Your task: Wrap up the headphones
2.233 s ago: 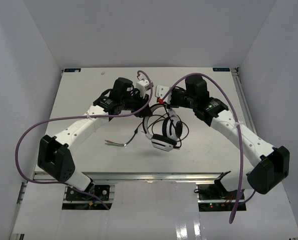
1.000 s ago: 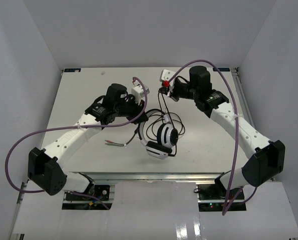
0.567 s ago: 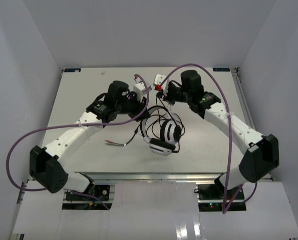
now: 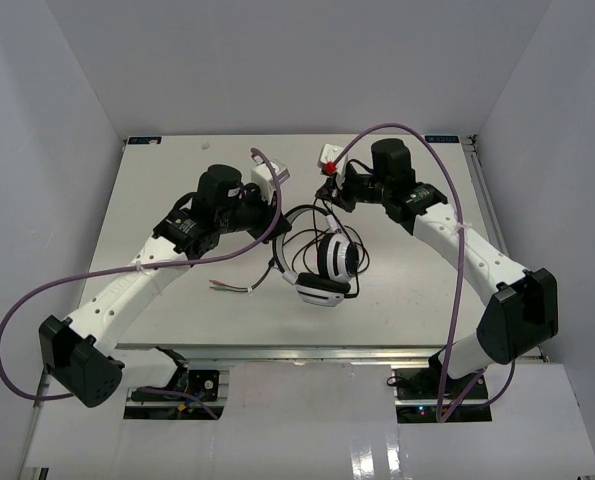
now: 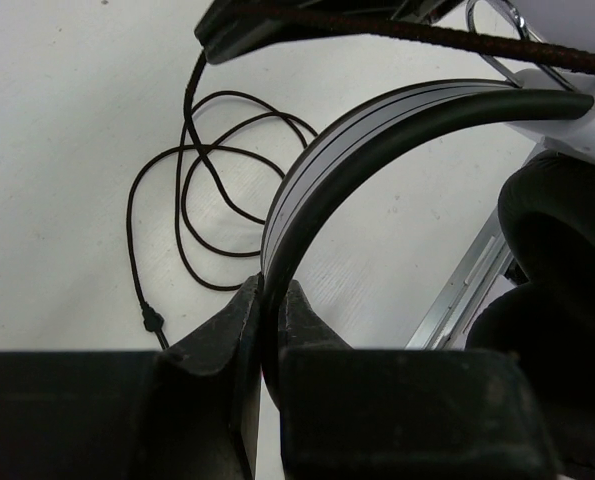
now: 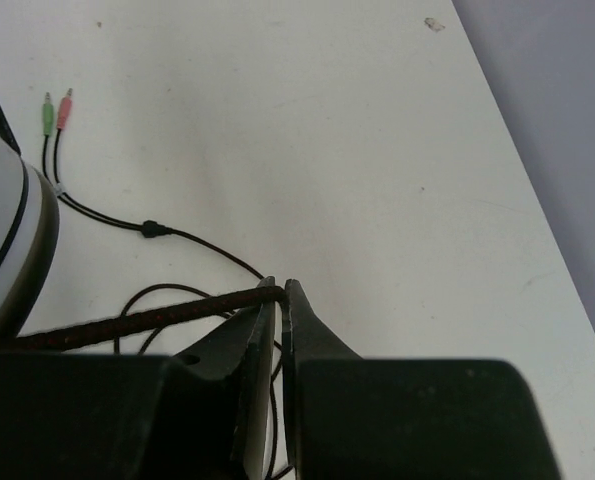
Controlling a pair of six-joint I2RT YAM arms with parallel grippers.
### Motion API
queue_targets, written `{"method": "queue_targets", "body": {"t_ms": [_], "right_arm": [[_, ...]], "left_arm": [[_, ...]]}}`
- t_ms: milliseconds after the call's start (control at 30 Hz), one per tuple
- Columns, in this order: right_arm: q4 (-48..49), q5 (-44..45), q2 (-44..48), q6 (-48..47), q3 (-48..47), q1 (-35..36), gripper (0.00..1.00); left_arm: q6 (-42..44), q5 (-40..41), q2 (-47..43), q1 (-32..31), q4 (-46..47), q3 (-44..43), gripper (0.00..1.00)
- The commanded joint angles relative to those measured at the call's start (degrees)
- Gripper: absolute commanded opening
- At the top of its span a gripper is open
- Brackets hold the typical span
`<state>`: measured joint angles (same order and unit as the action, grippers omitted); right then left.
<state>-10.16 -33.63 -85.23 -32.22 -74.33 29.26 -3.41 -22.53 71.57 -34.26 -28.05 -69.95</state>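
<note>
The headphones (image 4: 329, 263) hang just above the table's middle, white ear cups low, white headband up. My left gripper (image 4: 285, 214) is shut on the headband (image 5: 377, 130), which runs up from between its fingertips (image 5: 270, 300). A black ear pad (image 5: 567, 230) fills the right of that view. My right gripper (image 4: 327, 192) is shut on the braided cord (image 6: 127, 322) at its fingertips (image 6: 280, 290), behind the headset. Loose cord loops (image 5: 192, 200) lie on the table. The green and pink plugs (image 6: 57, 105) rest flat to the left (image 4: 217, 284).
Thick purple cables (image 4: 107, 270) arc from both arms, one high over the right arm (image 4: 447, 170). The metal rail of the table's near edge (image 4: 297, 350) runs just below the headset. White walls close in the left, back and right sides.
The right gripper swung left with the cord, then back right. The left arm drew slightly left and back, still gripping the headband. The headset turned a little.
</note>
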Motion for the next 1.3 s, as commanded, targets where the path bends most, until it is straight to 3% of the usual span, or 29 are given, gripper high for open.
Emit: {"method": "queue_targets", "body": {"t_ms": [0, 233, 400, 567, 667, 767, 1067, 1267], "right_arm": [[2.33, -3.61, 0.87, 3.96, 0.24, -1.30, 0.12], [4.11, -14.09, 0.59, 9.17, 2.14, -2.63, 0.20], [8.01, -23.96, 0.74, 14.06, 4.27, -3.24, 0.39], [23.54, -34.22, -0.17, 25.99, 9.10, -3.24, 0.60], [37.81, -38.02, -0.39, 37.71, 13.98, -3.21, 0.67], [46.43, -39.17, -0.46, 43.57, 17.72, -2.69, 0.73], [52.38, -41.30, 2.63, 39.77, 27.44, -1.75, 0.77], [56.29, -42.91, 4.33, 40.63, 30.84, -0.75, 0.76]], "left_arm": [[-2.79, -5.04, -5.39, -0.72, 4.81, -2.39, 0.00], [-5.74, -1.31, -8.83, -0.72, 9.58, -1.55, 0.00], [-8.88, 0.42, -9.53, -0.72, 11.73, -3.36, 0.00], [-12.39, -0.47, -7.65, -0.72, 11.73, -7.55, 0.00], [-14.29, 0.46, -7.17, -0.72, 11.72, -10.28, 0.00], [-16.36, 2.61, -6.77, -0.72, 11.88, -12.65, 0.00], [-25.94, 29.43, -6.17, -0.72, 12.25, -18.55, 0.00], [-37.03, 44.35, -5.78, -0.72, 12.94, -17.43, 0.00]]}}
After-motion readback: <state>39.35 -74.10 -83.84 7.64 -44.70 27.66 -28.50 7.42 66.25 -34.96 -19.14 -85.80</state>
